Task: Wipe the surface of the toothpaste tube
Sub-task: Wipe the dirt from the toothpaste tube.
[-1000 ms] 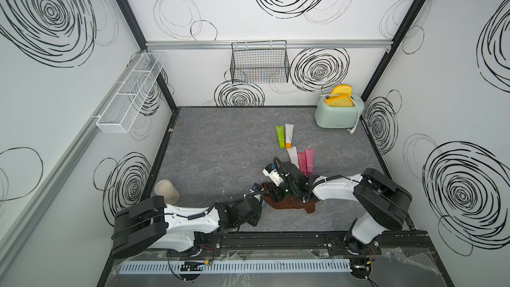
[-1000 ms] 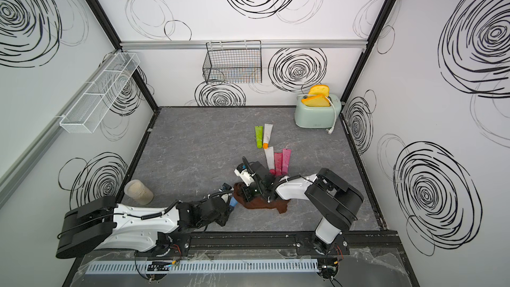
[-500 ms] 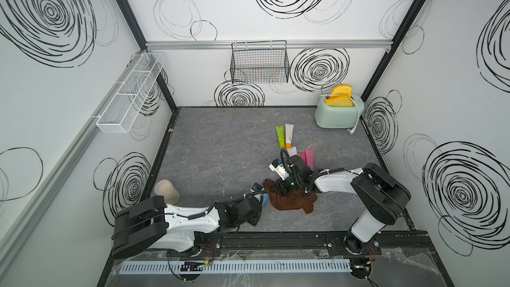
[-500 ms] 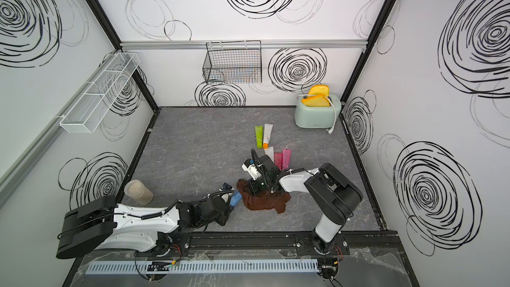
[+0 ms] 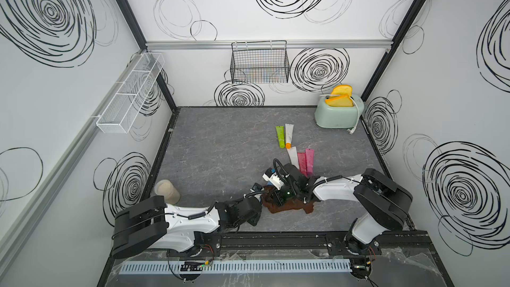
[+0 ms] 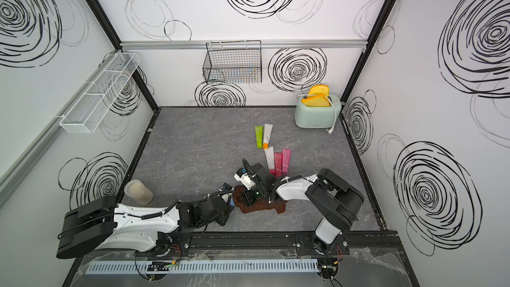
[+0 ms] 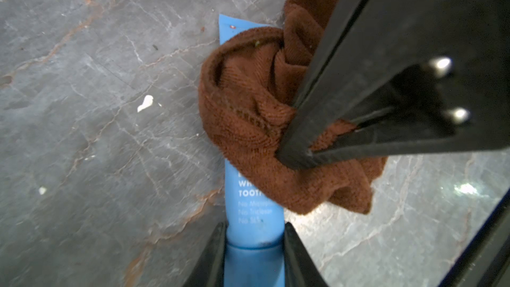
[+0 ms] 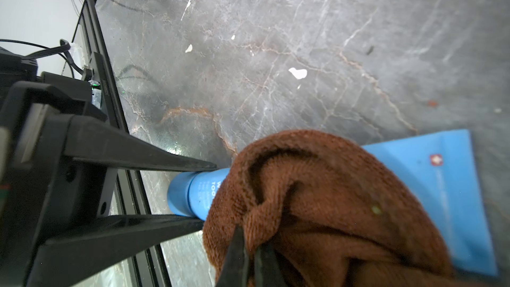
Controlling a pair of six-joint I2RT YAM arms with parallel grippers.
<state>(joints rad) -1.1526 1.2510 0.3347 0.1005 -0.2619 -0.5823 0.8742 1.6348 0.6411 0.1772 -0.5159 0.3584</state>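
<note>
– Two grippers crowd one spot in both top views. Which has the toothpaste tube (image 6: pixel 232 203)?
– The left gripper (image 6: pixel 228 204), low over the table (image 6: pixel 193 155) near its front edge. Only a blue sliver of the tube shows at its tip. The right gripper (image 6: pixel 249 196) comes from the opposite side, down on the brown cloth (image 6: pixel 262 207) that hides the rest.
– And the left wrist view?
– The tube lies straight ahead of the left gripper, long axis in line with its fingers. The jaws stand part-way apart, one on each side of the blue cap (image 7: pixel 254 260), clamped on it. The cloth covers the middle of the body, and the crimped end (image 7: pixel 229 27) pokes out beyond it.
– The right wrist view?
– There the right jaws are pinched tight on a fold of cloth, bunched on top of the tube. The cap points toward the left arm, the flat end away from it. My guess: the coming stroke should run along that axis, between cap and crimp, with the left grip as anchor.
</note>
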